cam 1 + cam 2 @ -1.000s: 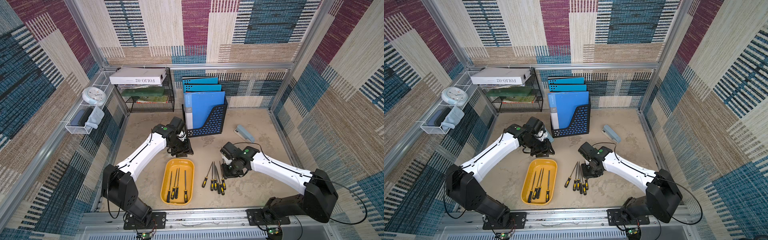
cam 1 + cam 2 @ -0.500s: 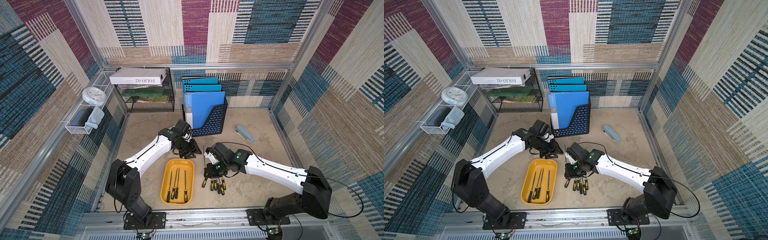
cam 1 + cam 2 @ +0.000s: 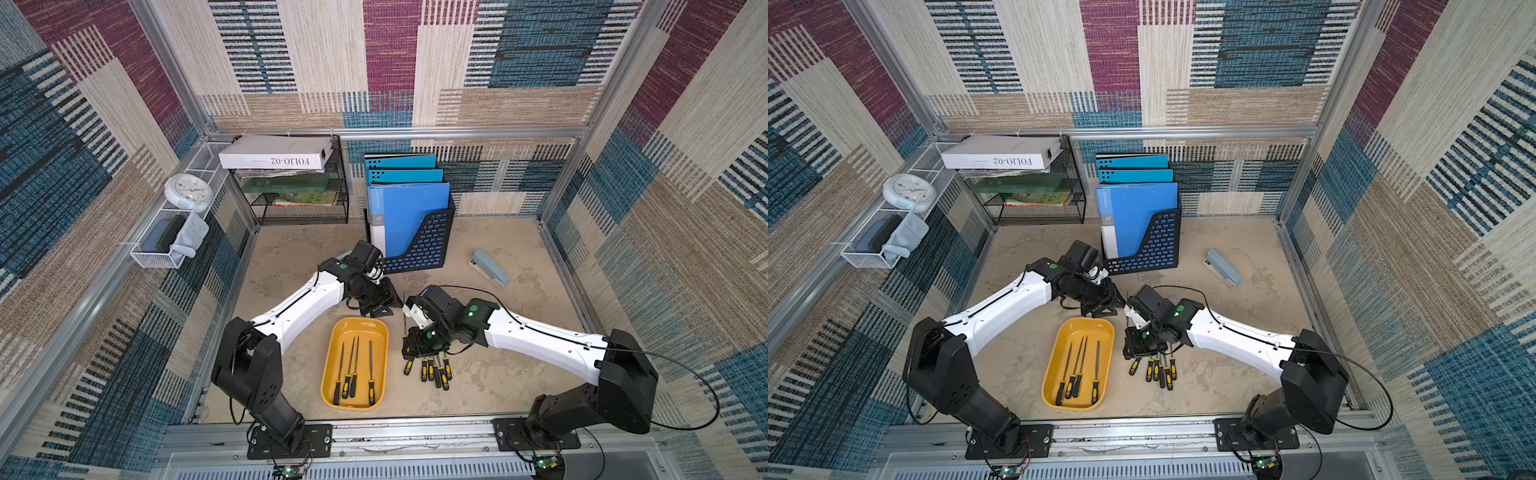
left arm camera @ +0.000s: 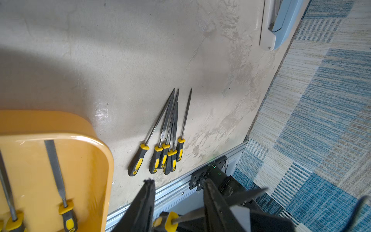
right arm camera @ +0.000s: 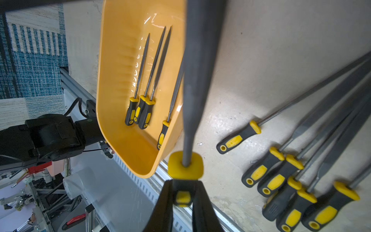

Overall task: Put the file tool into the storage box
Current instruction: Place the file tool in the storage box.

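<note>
Item: grey metal file (image 5: 197, 80), black-and-yellow handle. Clamped at the handle in my right gripper (image 5: 182, 192), the blade slanting up. It hangs beside the shallow orange-yellow plastic tray (image 5: 120, 144), not inside. My left gripper (image 4: 178, 180): jaws apart, empty.

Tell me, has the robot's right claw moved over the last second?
Yes. The right gripper, holding a file, has shifted toward the yellow tray, across the loose files.

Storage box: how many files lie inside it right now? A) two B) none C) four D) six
C: four files lie in the storage box, three bunched and one apart; the right gripper holds another file, not yet in it.
</note>
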Robot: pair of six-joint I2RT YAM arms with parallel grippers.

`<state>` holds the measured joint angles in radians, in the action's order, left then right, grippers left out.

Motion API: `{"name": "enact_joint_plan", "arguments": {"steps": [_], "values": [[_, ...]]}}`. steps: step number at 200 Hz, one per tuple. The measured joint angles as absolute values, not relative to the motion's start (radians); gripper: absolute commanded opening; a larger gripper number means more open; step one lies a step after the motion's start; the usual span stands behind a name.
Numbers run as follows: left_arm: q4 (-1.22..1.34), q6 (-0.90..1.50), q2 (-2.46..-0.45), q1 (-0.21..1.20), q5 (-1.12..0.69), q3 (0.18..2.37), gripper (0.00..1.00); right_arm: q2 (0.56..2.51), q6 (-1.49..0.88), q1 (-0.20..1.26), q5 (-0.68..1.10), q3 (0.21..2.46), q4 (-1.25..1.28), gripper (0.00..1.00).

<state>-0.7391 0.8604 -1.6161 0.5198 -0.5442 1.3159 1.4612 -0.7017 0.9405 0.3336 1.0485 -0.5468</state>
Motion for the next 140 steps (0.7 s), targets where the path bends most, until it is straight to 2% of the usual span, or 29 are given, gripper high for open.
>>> {"name": "enact_joint_plan", "arguments": {"steps": [59, 140], "values": [[-0.763, 0.856, -1.52, 0.508, -0.524, 1.279, 0.43, 1.457, -0.713, 0.934, 0.379, 1.003, -0.52, 0.04], [-0.725, 0.883, -1.559, 0.506, -0.52, 1.288, 0.43, 1.453, -0.716, 0.936, 0.413, 1.001, -0.493, 0.03]]}}
